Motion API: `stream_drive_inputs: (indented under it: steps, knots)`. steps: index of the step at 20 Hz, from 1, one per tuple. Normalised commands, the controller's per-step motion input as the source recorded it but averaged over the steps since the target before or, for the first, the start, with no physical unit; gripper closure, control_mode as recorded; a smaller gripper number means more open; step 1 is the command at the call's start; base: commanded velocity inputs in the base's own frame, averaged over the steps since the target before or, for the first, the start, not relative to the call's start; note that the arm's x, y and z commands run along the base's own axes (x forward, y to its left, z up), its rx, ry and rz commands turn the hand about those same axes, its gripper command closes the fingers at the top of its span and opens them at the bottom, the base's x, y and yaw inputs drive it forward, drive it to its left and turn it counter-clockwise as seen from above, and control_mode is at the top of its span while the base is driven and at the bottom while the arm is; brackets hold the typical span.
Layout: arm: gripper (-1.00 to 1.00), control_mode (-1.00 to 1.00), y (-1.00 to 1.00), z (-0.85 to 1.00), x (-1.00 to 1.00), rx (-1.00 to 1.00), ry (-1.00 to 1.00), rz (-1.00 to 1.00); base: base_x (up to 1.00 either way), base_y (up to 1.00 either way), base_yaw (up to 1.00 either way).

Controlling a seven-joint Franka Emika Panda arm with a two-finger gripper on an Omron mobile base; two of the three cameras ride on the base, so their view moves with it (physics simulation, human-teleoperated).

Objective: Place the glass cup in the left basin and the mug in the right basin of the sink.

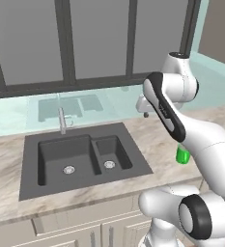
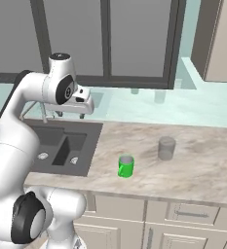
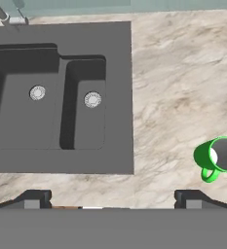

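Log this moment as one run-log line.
gripper: open, empty, above counter | mug: on counter | glass cup: on counter | left basin, right basin: empty

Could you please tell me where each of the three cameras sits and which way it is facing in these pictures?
Left base view: behind the arm on its left, looking forward and down at the sink and faucet; the white arm rises at lower right, hiding a small part of the mug.
Right base view: behind on its right, looking over the counter at the mug and glass cup; the arm rises at lower left.
Hand view: on the hand, looking straight down; the open gripper shows at the bottom.
All three share sink and mug.
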Motion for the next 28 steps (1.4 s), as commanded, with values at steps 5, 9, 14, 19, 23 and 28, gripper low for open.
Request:
stream_drive_inputs:
  steps: [5, 9, 14, 19, 23, 28]
  knots:
    - [-1.00, 1.00, 0.00, 0.00, 0.00, 0.00, 0.00, 0.00, 0.08, 0.05, 0.03]
    - [-1.00, 1.00, 0.00, 0.00, 0.00, 0.00, 0.00, 0.00, -0.02, 0.12, 0.16]
    - [-1.00, 1.00, 0.00, 0.00, 0.00, 0.00, 0.00, 0.00, -0.08, 0.14, 0.12]
    - [-1.00, 1.00, 0.00, 0.00, 0.00, 0.00, 0.00, 0.00, 0.11, 0.05, 0.04]
    - [-1.00, 1.00, 0.00, 0.00, 0.00, 0.00, 0.00, 0.00, 0.30, 0.00, 0.00]
    - [-1.00, 1.00, 0.00, 0.00, 0.00, 0.00, 0.00, 0.00, 0.17, 0.00, 0.00]
